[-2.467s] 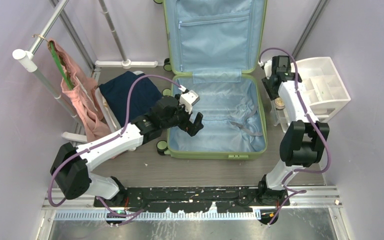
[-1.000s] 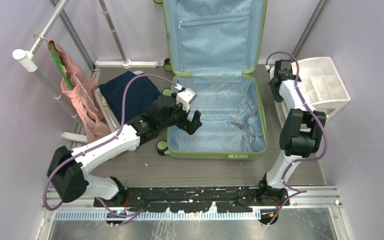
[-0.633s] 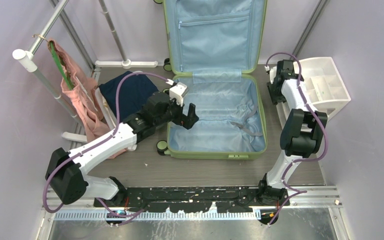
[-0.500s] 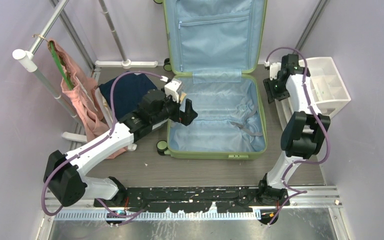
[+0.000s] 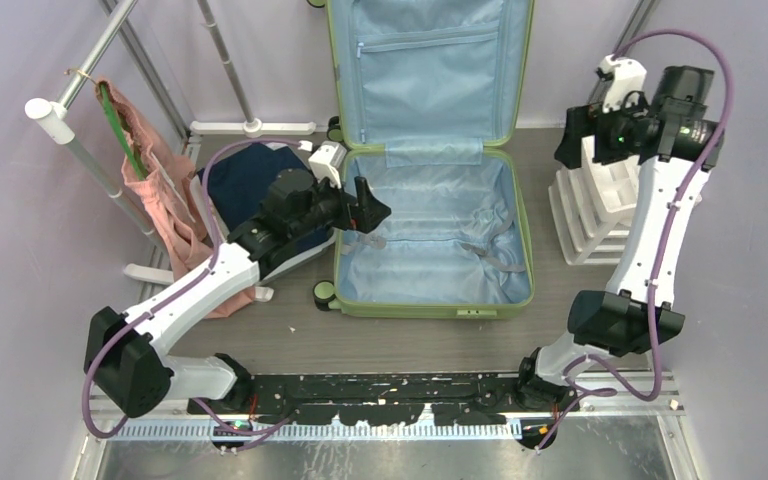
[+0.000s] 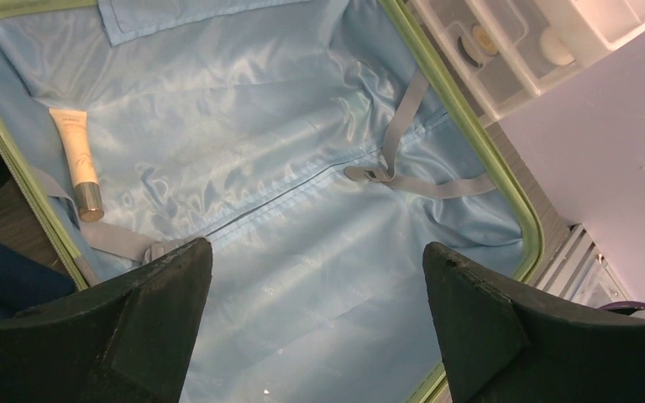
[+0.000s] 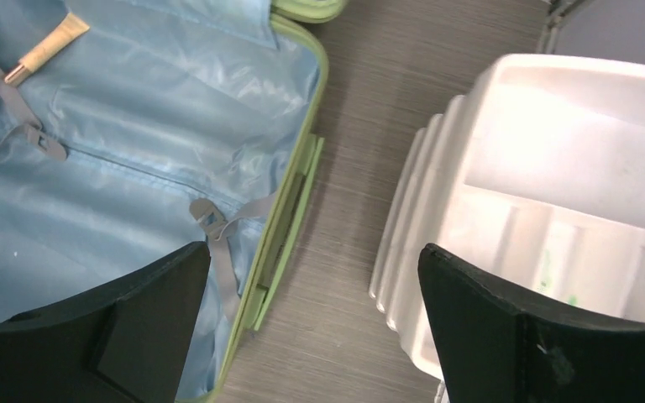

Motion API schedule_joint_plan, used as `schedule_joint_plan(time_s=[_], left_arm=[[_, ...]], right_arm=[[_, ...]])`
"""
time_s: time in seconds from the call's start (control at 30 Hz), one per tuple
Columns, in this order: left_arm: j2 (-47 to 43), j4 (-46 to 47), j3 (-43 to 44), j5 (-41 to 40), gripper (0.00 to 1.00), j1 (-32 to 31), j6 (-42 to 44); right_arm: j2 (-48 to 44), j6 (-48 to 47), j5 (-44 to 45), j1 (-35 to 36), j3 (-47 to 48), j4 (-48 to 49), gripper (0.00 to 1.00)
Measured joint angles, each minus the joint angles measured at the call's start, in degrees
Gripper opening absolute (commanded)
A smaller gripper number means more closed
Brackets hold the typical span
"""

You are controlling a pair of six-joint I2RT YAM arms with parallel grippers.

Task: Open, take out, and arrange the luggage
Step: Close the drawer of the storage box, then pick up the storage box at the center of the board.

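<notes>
left end effector [image 6: 312, 256] wide, right end effector [image 7: 311, 252] wide — luggage [image 6: 302, 126] holds tube [image 6: 77, 159], wrist views only

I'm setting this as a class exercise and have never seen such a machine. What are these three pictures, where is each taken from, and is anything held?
These are two robot arms, left and right, bolted to a table. The wide picture comes from a fixed camera above and behind them. The other two come from a camera on each wrist; the dark shapes at the bottom are that arm's end effector. The left end effector hangs open over the open light-green suitcase, whose blue lining holds one cream tube. The right end effector, also open, looks down on the gap between the suitcase and a white drawer unit. A dark blue garment lies left of the case. Nothing is held.
</notes>
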Motion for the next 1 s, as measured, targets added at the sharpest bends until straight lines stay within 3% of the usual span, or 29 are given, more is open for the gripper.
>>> schedule_joint_plan(time_s=[0.1, 0.2, 0.37, 0.57, 1.0], left_arm=[[-0.9, 0.0, 0.1, -0.1, 0.95, 0.2, -0.5], [-2.7, 0.1, -0.1, -0.3, 0.94, 0.5, -0.7], [-6.1, 0.4, -1.6, -0.9, 0.94, 1.5, -0.1], [-7.1, 0.3, -2.7, -1.4, 0.94, 2.6, 1.8], [-6.0, 0.2, -2.8, -0.7, 0.94, 4.1, 3.5]], right_arm=[[2.8, -0.1, -0.8, -3.2, 5.0, -3.1, 0.94], [6.4, -0.5, -0.1, -4.8, 8.3, -5.8, 0.83], [11.3, -0.5, 2.8, -4.8, 9.1, -8.8, 0.67], [15.8, -0.2, 6.2, -4.8, 10.8, -11.2, 0.59], [18.9, 1.3, 12.5, -4.8, 11.8, -11.6, 0.54]])
